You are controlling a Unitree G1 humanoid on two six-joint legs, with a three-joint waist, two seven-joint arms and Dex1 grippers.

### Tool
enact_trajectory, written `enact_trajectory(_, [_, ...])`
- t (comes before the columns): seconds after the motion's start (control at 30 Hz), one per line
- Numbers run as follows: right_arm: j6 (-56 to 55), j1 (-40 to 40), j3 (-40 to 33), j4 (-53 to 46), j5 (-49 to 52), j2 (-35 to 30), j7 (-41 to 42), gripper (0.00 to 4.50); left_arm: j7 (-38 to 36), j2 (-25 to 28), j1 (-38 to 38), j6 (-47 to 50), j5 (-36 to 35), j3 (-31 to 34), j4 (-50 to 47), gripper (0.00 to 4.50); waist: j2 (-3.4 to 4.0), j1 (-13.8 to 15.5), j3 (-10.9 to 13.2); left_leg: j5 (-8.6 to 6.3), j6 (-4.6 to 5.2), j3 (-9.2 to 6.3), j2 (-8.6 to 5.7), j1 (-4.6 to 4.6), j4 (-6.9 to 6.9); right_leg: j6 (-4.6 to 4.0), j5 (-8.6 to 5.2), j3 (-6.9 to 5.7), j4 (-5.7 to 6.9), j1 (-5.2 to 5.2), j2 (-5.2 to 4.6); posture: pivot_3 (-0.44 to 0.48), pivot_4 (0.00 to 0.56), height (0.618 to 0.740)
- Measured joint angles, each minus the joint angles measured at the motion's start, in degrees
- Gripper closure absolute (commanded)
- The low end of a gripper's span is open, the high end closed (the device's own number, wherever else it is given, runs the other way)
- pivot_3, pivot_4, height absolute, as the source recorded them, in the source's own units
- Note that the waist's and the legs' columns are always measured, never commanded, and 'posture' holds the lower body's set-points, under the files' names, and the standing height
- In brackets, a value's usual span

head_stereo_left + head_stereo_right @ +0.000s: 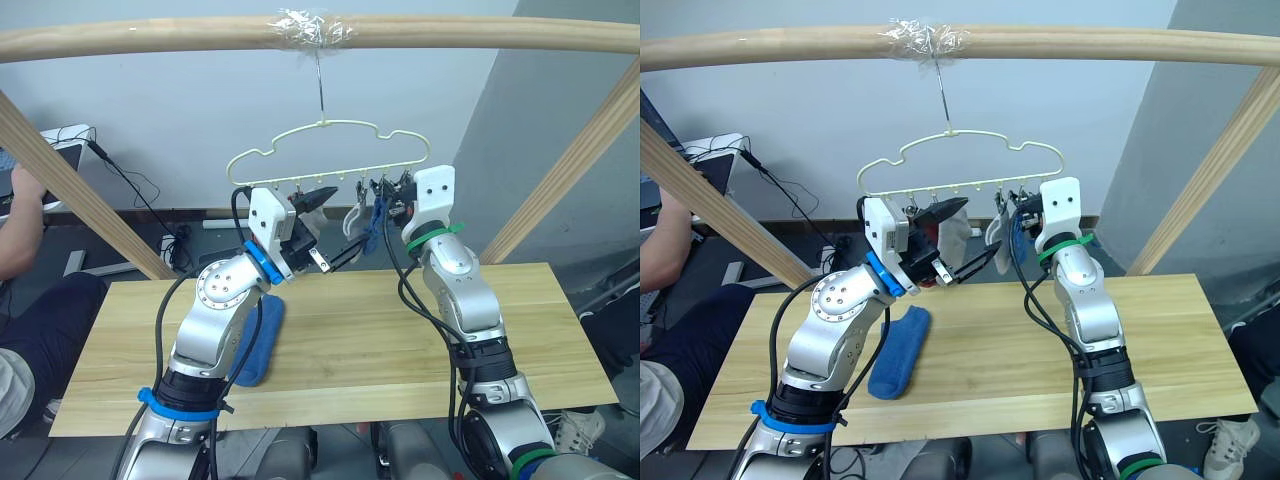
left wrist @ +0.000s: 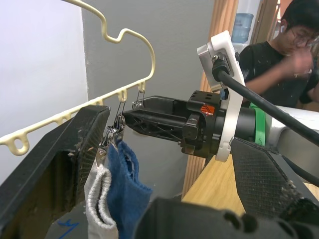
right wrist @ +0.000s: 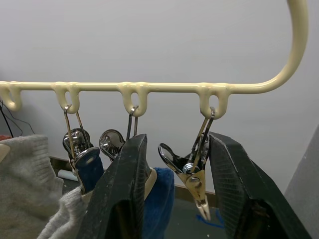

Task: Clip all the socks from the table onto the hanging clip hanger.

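At about 9 o'clock on the table (image 1: pixel 1160 330), a blue sock (image 1: pixel 900 351) lies flat just beside the left arm, not yet hung. Above it, the clip hanger (image 1: pixel 330 150) hangs by its hook from the wooden beam (image 1: pixel 150 40). Towards its 3 o'clock end, at least one light grey sock (image 2: pixel 97 199) and one blue sock (image 2: pixel 127 184) already dangle from clips, with more grey fabric (image 3: pixel 25 174) beside them. How many socks hang in all I cannot tell, as the grippers hide part of the bar. My judgement is that the job is partly done: some socks are up, at least the one on the table is left, and the end clip (image 3: pixel 192 172) looks empty.

The left gripper (image 1: pixel 962 236) is raised from a bent elbow to just below the bar, pointing towards 3 o'clock at the hung socks. Its fingers are spread wide with nothing between them.

The right gripper (image 3: pixel 177 194) is lifted steeply, forearm near upright, up to the clips at the hanger's 3 o'clock end. Its two fingers stand apart on either side of the empty end clip, bracketing it without visibly squeezing it. A person (image 2: pixel 284 55) is in the background.
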Motion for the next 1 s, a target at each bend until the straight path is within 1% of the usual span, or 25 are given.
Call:
enact_trajectory(0.47, [-0.7, -0.8, -0.1, 1.2, 0.1, -0.1, 0.3, 2.60, 0.9, 0.0, 0.0, 1.0, -0.1, 0.0, -0.1, 0.00, 0.00, 0.0, 0.0, 0.00, 0.00, 0.00, 0.00, 0.00, 0.00, 0.00, 0.00, 0.01, 0.00, 0.00, 0.00, -0.017, 0.205, 0.740])
enact_trajectory(0.53, [-0.8, -0.8, -0.1, 1.3, 0.1, -0.1, 0.3, 2.99, 0.9, 0.1, 0.0, 1.1, -0.1, 0.0, -0.1, 0.00, 0.00, 0.0, 0.0, 0.00, 0.00, 0.00, 0.00, 0.00, 0.00, 0.00, 0.00, 0.00, 0.00, 0.00, 0.00, -0.017, 0.205, 0.740])
enact_trajectory(0.67, [-0.9, -0.8, -0.5, 1.3, 0.1, -0.1, 0.4, 4.16, 0.9, 0.0, 0.0, 1.1, -0.1, 0.0, -0.2, 0.00, 0.00, 0.0, 0.0, 0.00, 0.00, 0.00, 0.00, 0.00, 0.00, 0.00, 0.00, 0.00, 0.00, 0.00, 0.00, -0.017, 0.207, 0.740])
enact_trajectory(0.7, [-1.0, -0.8, -0.6, 1.3, 0.1, -0.1, 0.4, 4.38, 0.9, 0.0, 0.0, 1.1, -0.1, 0.0, -0.2, 0.00, 0.00, 0.0, 0.0, 0.00, 0.00, 0.00, 0.00, 0.00, 0.00, 0.00, 0.00, 0.00, 0.00, 0.00, 0.00, -0.018, 0.209, 0.740])
enact_trajectory(0.73, [-1.0, -0.8, -0.6, 1.3, 0.1, -0.2, 0.4, 4.44, 0.9, 0.0, 0.0, 1.2, -0.1, 0.0, -0.2, 0.00, 0.00, 0.0, 0.0, 0.00, 0.00, 0.00, 0.00, 0.00, 0.00, 0.00, 0.00, 0.00, 0.00, 0.00, 0.00, -0.018, 0.209, 0.740])
enact_trajectory(1.0, [-1.0, -0.8, -1.1, 1.3, 0.2, -0.4, 0.7, 4.44, 1.0, -0.2, 0.1, 1.2, 0.0, 0.0, -0.4, 0.00, 0.00, 0.0, 0.0, 0.00, 0.00, 0.00, 0.00, 0.00, 0.00, 0.00, 0.00, 0.00, 0.00, 0.00, 0.00, -0.021, 0.212, 0.740])
